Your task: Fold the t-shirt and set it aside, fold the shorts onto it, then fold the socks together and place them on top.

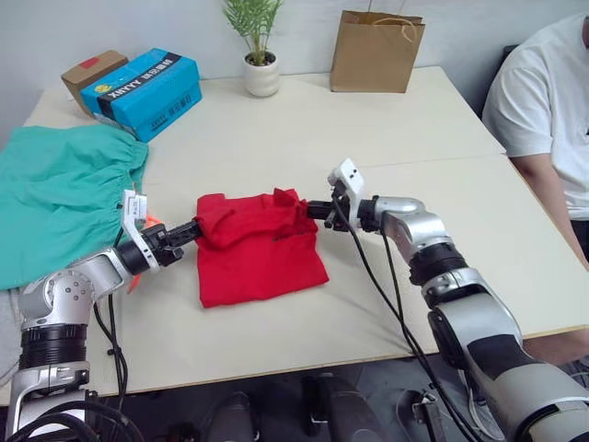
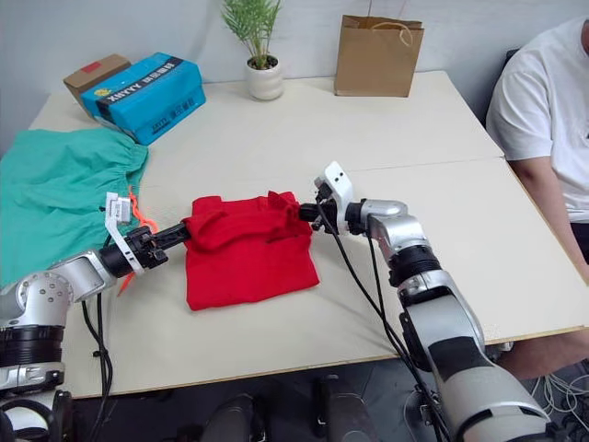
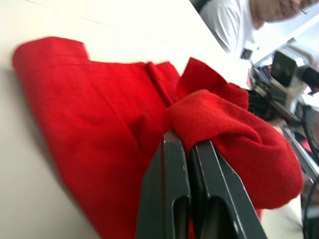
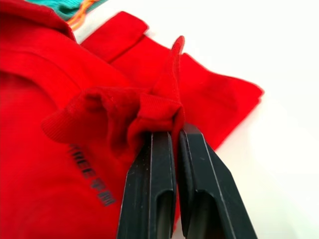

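You are in the first step: the t-shirt (image 1: 258,253) lies part-folded at the centre of the worktop (image 1: 442,120), with the left gripper (image 1: 189,230) and the right gripper (image 1: 316,210) each pinching its far edge, jaws closed tight on red cloth at 9 and 3 o'clock of the garment. Setting it aside remains, as do the shorts (image 1: 55,198), spread unfolded at 9 o'clock; no socks can be made out. The paper bag (image 1: 375,51) at 12 o'clock and the boxes (image 1: 143,87) at 11 o'clock show no contents.
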Robot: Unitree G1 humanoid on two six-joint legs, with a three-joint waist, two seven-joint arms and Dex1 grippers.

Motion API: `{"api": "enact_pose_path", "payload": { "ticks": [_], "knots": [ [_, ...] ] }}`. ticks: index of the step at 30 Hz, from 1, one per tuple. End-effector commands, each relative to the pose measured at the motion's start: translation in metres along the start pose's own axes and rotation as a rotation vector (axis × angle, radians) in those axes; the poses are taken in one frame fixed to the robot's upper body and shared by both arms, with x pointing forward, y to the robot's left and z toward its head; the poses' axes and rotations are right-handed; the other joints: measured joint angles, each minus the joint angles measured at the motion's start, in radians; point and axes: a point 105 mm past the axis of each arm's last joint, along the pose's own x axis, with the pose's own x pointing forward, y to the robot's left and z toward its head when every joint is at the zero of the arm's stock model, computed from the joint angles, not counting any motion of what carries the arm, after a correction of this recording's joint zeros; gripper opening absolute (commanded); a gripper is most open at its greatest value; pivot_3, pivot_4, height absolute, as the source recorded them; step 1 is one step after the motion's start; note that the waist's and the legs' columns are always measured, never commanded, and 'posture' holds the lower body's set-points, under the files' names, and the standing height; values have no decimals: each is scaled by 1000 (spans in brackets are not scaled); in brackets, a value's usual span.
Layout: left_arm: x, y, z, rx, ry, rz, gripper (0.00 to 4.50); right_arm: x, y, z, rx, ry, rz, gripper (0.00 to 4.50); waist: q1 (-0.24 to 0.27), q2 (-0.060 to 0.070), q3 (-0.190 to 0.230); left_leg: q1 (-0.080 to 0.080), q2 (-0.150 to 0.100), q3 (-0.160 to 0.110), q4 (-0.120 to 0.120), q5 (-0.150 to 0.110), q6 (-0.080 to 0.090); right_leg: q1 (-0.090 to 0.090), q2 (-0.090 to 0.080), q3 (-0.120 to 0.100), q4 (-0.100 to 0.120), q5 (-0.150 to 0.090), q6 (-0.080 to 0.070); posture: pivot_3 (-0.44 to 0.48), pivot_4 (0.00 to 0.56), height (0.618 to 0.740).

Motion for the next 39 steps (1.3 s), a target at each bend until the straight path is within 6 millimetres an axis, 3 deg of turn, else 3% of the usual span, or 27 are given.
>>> {"api": "enact_pose_path", "payload": {
  "ticks": [1, 5, 9, 16, 20, 23, 27, 30, 32, 35, 37, 39],
  "knots": [
    [-5, 12, 10, 6, -47, 66, 14, 3, -6, 19, -54, -62, -38, 0, -6, 0, 0, 1, 0, 0, 0, 1, 0, 0, 0, 0, 1, 0, 0, 0, 150, 740],
    [-5, 16, 16, -15, -104, 82, 14, 10, -3, 21, -84, -60, -25, 0, -14, 0, 0, 3, -1, 0, 0, 3, -2, 0, 0, 1, 6, 0, 0, 0, 150, 740],
    [-4, 15, 24, -30, -196, 71, 14, 18, 3, 35, -89, -127, -7, 0, -16, 0, 0, 3, -1, 0, -1, 4, -3, 0, 0, 1, 7, 0, 0, 0, 150, 740],
    [4, 34, 20, -76, -226, 180, 14, 29, -8, 30, -35, -90, -152, 0, -15, 0, 0, 3, -1, 0, 0, 4, -3, 0, -1, 1, 7, 0, 0, 0, 150, 740],
    [7, 39, 19, -55, -209, 241, 0, 33, -9, 28, -22, -81, -179, 1082, -16, 0, 0, 3, -1, 0, -1, 4, -3, 0, -1, 1, 7, 0, 0, 0, 150, 740],
    [4, 44, 26, -18, -236, 280, 687, 29, -19, 34, -40, -120, -263, 2140, -17, 0, 0, 3, -1, 0, -1, 4, -3, 0, -1, 1, 7, 0, 0, 0, 150, 740],
    [-2, 48, 34, 87, -246, 341, 1923, 11, -41, 48, -62, -211, -425, 3535, -16, 0, 0, 3, -1, 0, -1, 4, -3, 0, -1, 1, 7, 0, 0, 0, 150, 740],
    [-10, 52, 44, 274, -271, 430, 2908, -1, -46, 53, -76, -271, -432, 4500, -16, 0, 0, 3, -1, 0, -1, 4, -3, 0, -1, 1, 7, 0, 0, 0, 150, 740],
    [-13, 47, 51, 363, -304, 433, 3452, -8, -41, 57, -111, -318, -371, 4500, -16, 0, 0, 3, -1, 1, -2, 4, -3, 0, -1, 1, 6, 0, 0, 0, 150, 740],
    [-21, 23, 58, 557, -327, 342, 3452, -19, -19, 59, -274, -356, -180, 4500, -16, 0, 0, 3, -1, 1, -3, 4, -3, 0, 0, 1, 6, 0, 0, 0, 150, 740],
    [-23, -15, 39, 782, -213, 124, 3784, -34, 17, 43, -462, -297, 88, 4500, -16, 0, 0, 3, 0, 1, -3, 3, -4, 0, 0, 1, 5, 0, 0, 0, 150, 740],
    [-28, -36, 7, 876, -49, -38, 4287, -45, 44, 22, -528, -218, 265, 4500, -13, 0, 0, 3, 0, 1, -7, 3, -5, 0, 1, 1, 6, 0, 0, 0, 150, 740]
  ]
}}
